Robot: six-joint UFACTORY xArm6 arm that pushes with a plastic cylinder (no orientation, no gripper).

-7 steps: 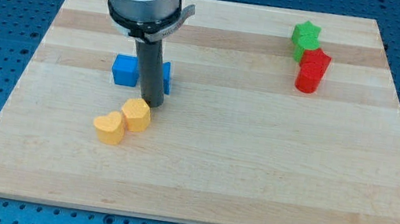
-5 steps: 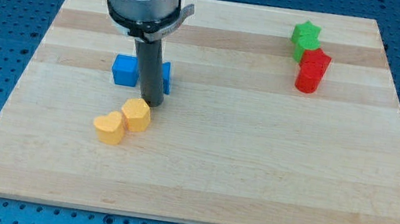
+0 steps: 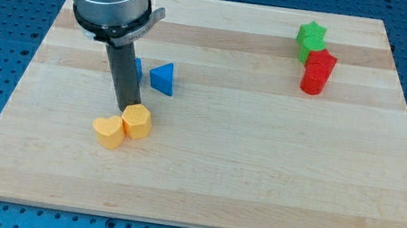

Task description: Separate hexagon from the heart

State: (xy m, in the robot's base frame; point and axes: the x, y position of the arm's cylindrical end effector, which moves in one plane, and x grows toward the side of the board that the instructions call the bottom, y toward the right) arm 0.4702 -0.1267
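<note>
camera view: my tip (image 3: 127,108) against yellow hexagon (image 3: 137,121), yellow heart (image 3: 110,130) adjoining

The rod (image 3: 122,78) hides most of a blue block (image 3: 137,69).

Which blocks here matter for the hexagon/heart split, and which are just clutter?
In the job:
- yellow hexagon
- yellow heart, touching the hexagon on the view's left
- my tip, at the hexagon's upper-left edge

Lying about:
- blue triangle
- blue block, mostly hidden behind the rod
- green star
- red block
</note>
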